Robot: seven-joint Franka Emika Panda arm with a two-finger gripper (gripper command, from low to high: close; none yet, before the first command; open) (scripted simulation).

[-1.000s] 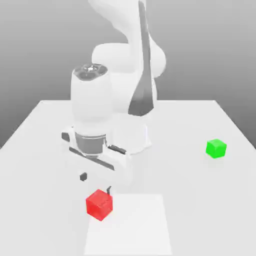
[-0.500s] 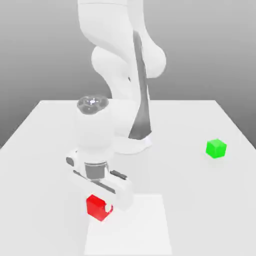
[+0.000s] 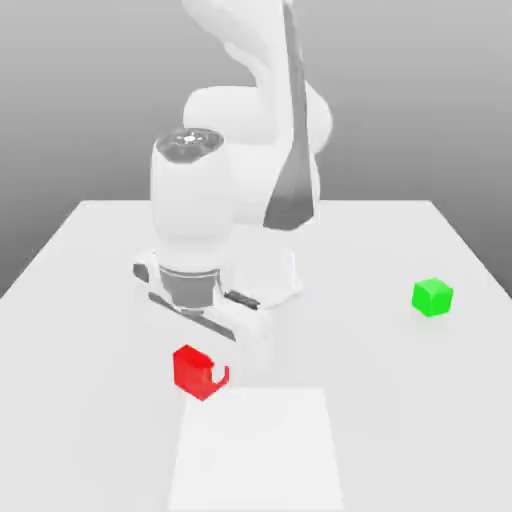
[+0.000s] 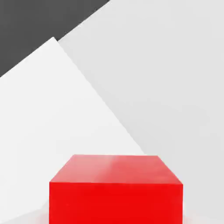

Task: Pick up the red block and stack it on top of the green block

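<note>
The red block (image 3: 189, 367) hangs a little above the white table (image 3: 90, 300), toward the exterior view's left, with my gripper (image 3: 200, 373) shut on it from above. In the hand view the red block (image 4: 116, 190) sits close under the camera, its top face and one side showing. The green block (image 3: 432, 298) rests on the table at the exterior view's right, well apart from the gripper. The white hand hides most of the fingers.
A lighter square patch (image 3: 258, 450) lies on the table near its front edge, just below the held block. The arm's base (image 3: 265, 275) stands at the table's middle back.
The gripper came down over the red block, shut on it, and has now risen with the block lifted off the table. The green block has not moved.
</note>
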